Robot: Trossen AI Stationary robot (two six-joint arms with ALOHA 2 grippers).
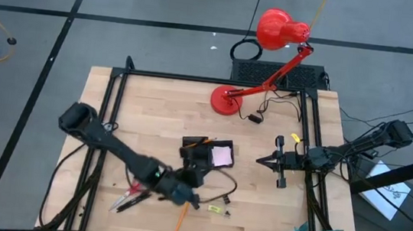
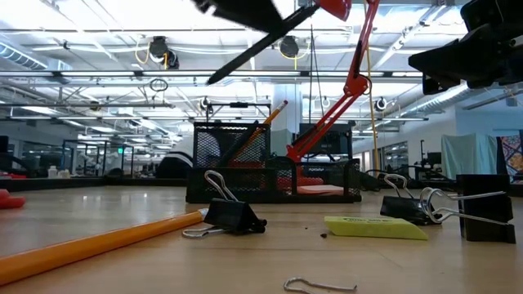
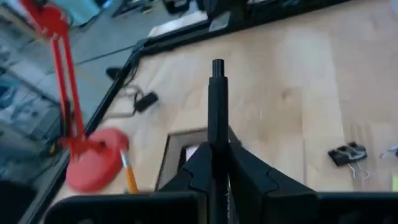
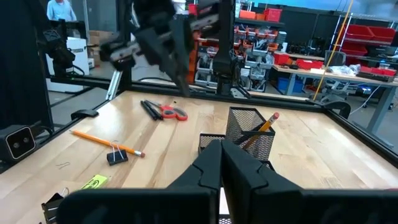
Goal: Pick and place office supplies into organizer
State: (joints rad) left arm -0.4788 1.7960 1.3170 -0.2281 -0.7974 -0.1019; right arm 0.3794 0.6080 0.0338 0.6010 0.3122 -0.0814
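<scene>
From above, the black mesh organizer (image 1: 206, 153) sits mid-table with a pink sticky-note pad (image 1: 222, 156) in its tray and an orange pencil (image 1: 198, 141) in its cup. The left gripper (image 1: 191, 177) hangs just beside its near edge. Left loose: red-handled scissors (image 1: 130, 194) with dark pens, another orange pencil (image 1: 179, 221), a yellow-green bit (image 1: 214, 208) and small clips. So I'd say the job is roughly a third done. The right gripper (image 1: 263, 161) waits off to the organizer's right, fingers pinched together on nothing.

At table level, a dark pen (image 2: 260, 46) slants down from the top edge above the organizer (image 2: 274, 167); the gripper carrying it is mostly cut off. A binder clip (image 2: 233, 216), the yellow-green eraser-like bit (image 2: 374, 227) and the loose pencil (image 2: 98, 243) lie in front.

The left wrist camera shows the black pen (image 3: 216, 106) clamped between the narrowly parted fingers (image 3: 258, 180), its tip pointing past the organizer's rim (image 3: 166, 158). Whether the grip is loosening, I can't tell.

The right wrist camera looks over its closed fingers (image 4: 249, 171) at the mesh cup (image 4: 252, 133), the scissors (image 4: 169, 111) beyond, and the blurred left arm (image 4: 158, 37). A person (image 4: 60, 10) stands far off in the room.
</scene>
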